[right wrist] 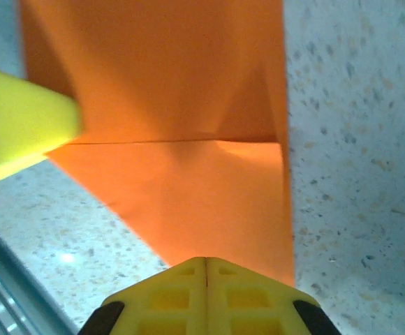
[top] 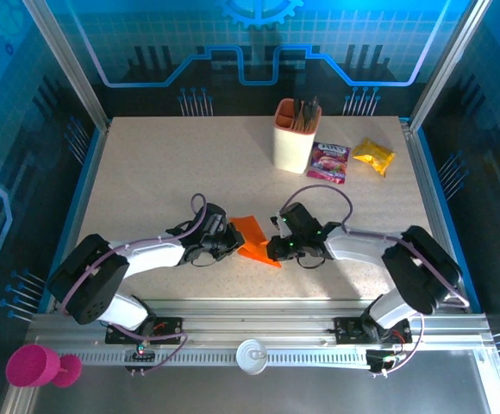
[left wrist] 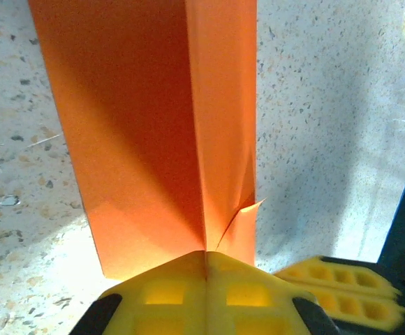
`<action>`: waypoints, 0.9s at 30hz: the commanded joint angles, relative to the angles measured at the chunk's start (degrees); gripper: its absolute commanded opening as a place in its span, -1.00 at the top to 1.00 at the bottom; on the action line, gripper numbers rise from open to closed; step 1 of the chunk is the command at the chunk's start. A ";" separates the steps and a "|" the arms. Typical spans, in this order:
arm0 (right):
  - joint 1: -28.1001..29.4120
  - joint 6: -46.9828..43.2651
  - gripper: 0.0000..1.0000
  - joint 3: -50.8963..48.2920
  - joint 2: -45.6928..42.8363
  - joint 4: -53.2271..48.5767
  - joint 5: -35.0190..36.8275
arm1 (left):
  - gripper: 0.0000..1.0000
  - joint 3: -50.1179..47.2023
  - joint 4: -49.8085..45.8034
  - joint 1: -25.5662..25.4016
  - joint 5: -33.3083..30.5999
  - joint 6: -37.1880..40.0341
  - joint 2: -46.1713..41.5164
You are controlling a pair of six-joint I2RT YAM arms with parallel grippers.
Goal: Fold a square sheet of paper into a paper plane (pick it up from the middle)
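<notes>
The orange sheet of paper (top: 254,237) is creased into a pointed, layered shape at the table's near middle, between both grippers. My left gripper (top: 230,240) is shut on it. In the left wrist view an upright fold of the paper (left wrist: 220,139) rises straight out from between the closed tips of the left gripper (left wrist: 206,255). My right gripper (top: 273,247) is shut. In the right wrist view, the right gripper's closed tips (right wrist: 207,260) sit over the flat pointed end of the paper (right wrist: 202,202), which faces the camera. A yellow left finger (right wrist: 21,125) touches the paper's far-left edge.
A peach holder cup (top: 296,136) with dark sticks stands at the back. A purple snack packet (top: 328,161) and a yellow packet (top: 374,156) lie to its right. A pink cup (top: 34,366) and a white disc (top: 253,354) sit by the front rail.
</notes>
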 commanded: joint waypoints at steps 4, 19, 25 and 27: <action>3.89 -9.69 0.58 1.17 -3.80 -4.41 6.09 | 1.00 1.79 -3.00 0.13 -0.37 -2.09 -1.63; 14.87 -16.25 0.19 10.21 7.60 -10.21 24.26 | 1.00 3.45 -4.33 0.11 0.57 -2.76 -1.20; 15.07 -14.75 0.33 9.54 7.98 -10.47 27.72 | 1.00 3.31 -4.47 0.22 0.45 -2.57 -1.28; 15.06 -14.52 0.38 9.01 7.58 -10.56 28.09 | 1.00 3.21 -4.41 0.32 0.31 -2.54 -1.21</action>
